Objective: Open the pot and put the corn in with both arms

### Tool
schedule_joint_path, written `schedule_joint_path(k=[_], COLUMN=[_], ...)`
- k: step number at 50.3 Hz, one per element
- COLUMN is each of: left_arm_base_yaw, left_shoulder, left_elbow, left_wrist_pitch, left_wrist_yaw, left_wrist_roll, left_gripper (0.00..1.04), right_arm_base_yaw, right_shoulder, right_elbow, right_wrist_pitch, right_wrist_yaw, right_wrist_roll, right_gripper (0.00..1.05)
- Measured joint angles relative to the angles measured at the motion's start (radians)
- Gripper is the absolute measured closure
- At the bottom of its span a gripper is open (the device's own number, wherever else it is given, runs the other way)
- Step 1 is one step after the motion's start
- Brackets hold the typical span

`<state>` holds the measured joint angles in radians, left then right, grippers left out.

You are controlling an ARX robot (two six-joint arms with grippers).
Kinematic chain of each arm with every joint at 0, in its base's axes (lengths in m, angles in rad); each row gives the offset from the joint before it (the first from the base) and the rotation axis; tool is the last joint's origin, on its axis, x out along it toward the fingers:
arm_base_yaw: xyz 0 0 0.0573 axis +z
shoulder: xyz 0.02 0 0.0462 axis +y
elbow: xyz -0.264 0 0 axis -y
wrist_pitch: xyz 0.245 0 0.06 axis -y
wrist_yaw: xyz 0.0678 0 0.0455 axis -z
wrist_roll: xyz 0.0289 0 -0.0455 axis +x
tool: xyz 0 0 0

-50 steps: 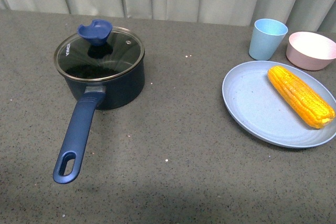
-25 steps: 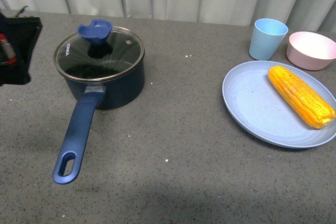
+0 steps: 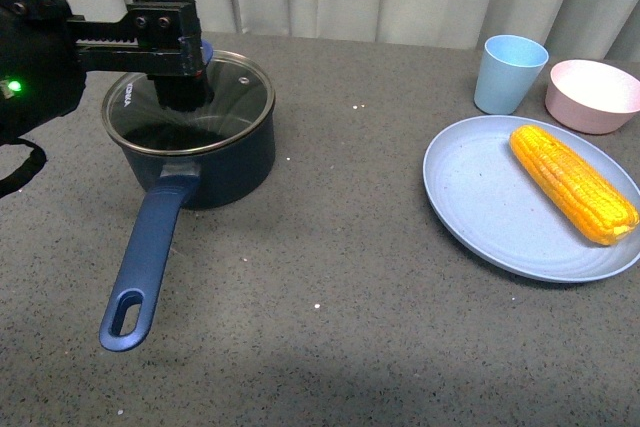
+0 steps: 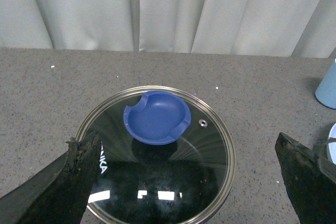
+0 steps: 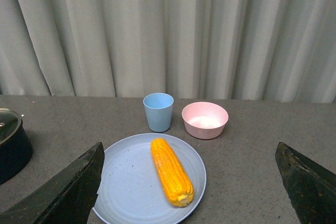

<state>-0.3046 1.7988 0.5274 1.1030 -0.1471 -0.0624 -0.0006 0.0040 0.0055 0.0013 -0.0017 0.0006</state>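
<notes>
Masking the knob frontally, clear wrist-side: wide-spread left claw.

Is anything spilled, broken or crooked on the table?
No, nothing stands out. The lid sits flat on the pot, the corn lies whole on the plate, and the cup and bowl stand upright. Nothing looks spilled.

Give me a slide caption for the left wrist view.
Open left hand frames the glass lid and its blue knob, not yet gripping.
</notes>
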Motion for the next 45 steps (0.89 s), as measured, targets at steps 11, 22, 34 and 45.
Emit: schedule_joint_path(k=[11,22,34,45], left_arm_base_yaw=[-0.027,-0.026,0.013,0.028], left_shoulder=[0.101,0.222,0.319,0.356], left_elbow=[0.074,0.204,0.338,0.381], left_wrist_pitch=[0.017,0.006,-0.067,-0.078], left_wrist_yaw=[-0.020,-0.030,-0.076,-0.087], left_wrist_roll=[0.007,0.027,-0.004,-0.010], left_gripper=[0.06,0.06,0.06,0.06], right_arm_base_yaw=[0.000,0.000,0.000,0.000], right_shoulder=[0.000,0.000,0.000,0.000], right_elbow=[0.000,0.000,0.000,0.000], right_wrist_pitch=[0.000,0.000,0.000,0.000], right_wrist_yaw=[0.000,0.000,0.000,0.000], right_wrist_roll=[0.000,0.000,0.000,0.000], right_gripper=[0.09,0.09,0.09,0.09])
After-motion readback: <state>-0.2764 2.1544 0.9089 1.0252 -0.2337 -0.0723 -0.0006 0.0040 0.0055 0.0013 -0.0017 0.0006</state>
